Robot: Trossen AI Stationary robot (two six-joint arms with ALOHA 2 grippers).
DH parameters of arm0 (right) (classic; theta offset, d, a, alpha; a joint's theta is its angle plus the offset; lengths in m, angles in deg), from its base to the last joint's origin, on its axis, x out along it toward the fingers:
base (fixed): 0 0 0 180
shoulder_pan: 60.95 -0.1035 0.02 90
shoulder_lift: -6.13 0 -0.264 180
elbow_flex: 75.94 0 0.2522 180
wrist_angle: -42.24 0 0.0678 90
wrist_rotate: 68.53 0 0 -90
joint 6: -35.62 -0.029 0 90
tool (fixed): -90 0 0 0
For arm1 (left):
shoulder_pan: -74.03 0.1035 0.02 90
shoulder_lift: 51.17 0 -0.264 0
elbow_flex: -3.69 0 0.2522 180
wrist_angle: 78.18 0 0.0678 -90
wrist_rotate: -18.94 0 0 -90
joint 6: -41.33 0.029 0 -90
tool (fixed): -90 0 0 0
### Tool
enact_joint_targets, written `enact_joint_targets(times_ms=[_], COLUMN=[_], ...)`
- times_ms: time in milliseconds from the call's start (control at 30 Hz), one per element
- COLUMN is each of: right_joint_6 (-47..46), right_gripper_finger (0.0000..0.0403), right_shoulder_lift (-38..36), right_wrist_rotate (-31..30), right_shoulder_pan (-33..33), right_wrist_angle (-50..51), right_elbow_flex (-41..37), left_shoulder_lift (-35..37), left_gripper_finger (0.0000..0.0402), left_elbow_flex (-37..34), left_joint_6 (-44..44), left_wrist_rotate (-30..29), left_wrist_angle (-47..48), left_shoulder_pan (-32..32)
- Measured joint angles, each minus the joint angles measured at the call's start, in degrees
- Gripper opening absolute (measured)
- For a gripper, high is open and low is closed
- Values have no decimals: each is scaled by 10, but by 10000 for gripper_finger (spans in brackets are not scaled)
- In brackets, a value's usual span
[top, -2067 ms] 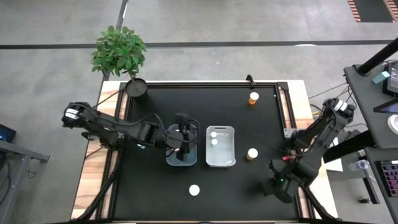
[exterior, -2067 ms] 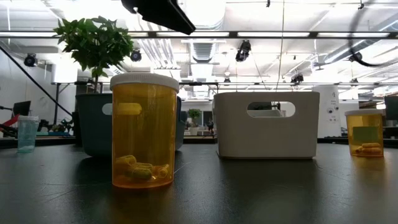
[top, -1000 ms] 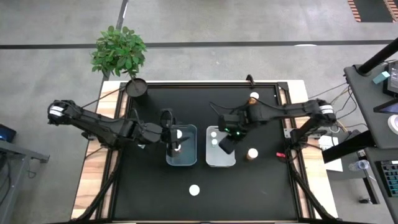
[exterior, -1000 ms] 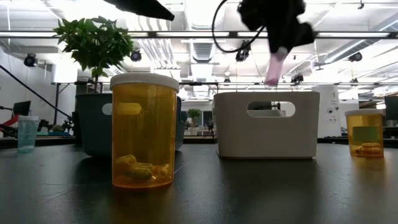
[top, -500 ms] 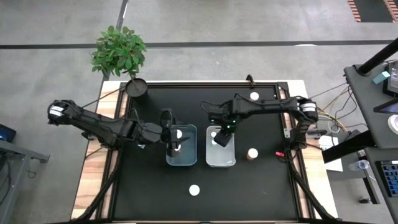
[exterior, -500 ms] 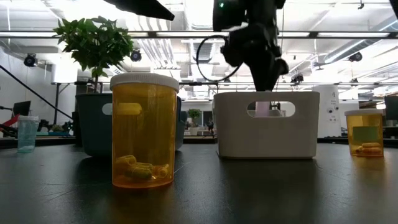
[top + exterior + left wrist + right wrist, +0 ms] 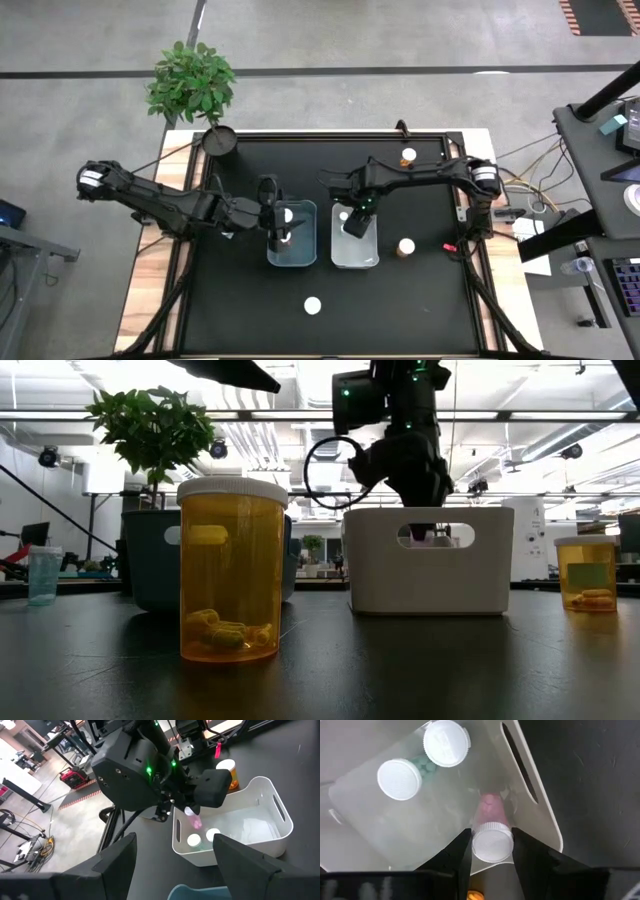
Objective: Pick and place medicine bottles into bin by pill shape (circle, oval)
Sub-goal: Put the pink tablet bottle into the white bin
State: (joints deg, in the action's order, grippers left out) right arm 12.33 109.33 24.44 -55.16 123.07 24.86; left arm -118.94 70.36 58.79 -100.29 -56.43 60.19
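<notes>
My right gripper [image 7: 355, 217] reaches down into the white bin [image 7: 372, 250] and is shut on a tiny pink bottle with a white cap [image 7: 492, 841]. Two more white-capped bottles [image 7: 446, 742] [image 7: 399, 779] stand on the bin's floor. My left gripper [image 7: 283, 230] hovers open over the blue-grey bin [image 7: 305, 255], which holds a white-capped bottle [image 7: 288, 214]. Orange bottles stand upright on the table at the far right [image 7: 408, 156], right of the white bin [image 7: 405, 247], and near the front edge [image 7: 313, 305]. My right gripper pinches the pink bottle at its cap end [image 7: 492, 845] between its two fingers [image 7: 461, 852]. The fingers come from above, pointing down. The pink body [image 7: 196, 822] hangs below them, slightly tilted, inside the white bin; whether it touches the floor I cannot tell.
A black plant pot [image 7: 220, 142] with a leafy plant stands at the table's far left corner. In the low view the near orange bottle [image 7: 232, 570] stands in front of the blue-grey bin, and another orange bottle [image 7: 587, 573] stands right of the white bin [image 7: 430, 575].
My right gripper has moved a little toward the table's left and far edges and gone down, carrying the pink bottle from above the white bin's rim down inside the bin. It has stayed shut on the bottle.
</notes>
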Motion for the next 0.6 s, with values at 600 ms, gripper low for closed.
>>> enact_joint_targets(times_ms=[600], right_joint_6=[4], right_gripper_finger=[137], right_shoulder_lift=[0], right_wrist_rotate=[0], right_shoulder_pan=[0], right_wrist_angle=[-6], right_elbow_flex=[0], left_shoulder_lift=[0], left_gripper_finger=[244], left_elbow_flex=[0], left_joint_6=[0], left_wrist_rotate=[0], left_wrist_angle=[0], left_shoulder_pan=[0])
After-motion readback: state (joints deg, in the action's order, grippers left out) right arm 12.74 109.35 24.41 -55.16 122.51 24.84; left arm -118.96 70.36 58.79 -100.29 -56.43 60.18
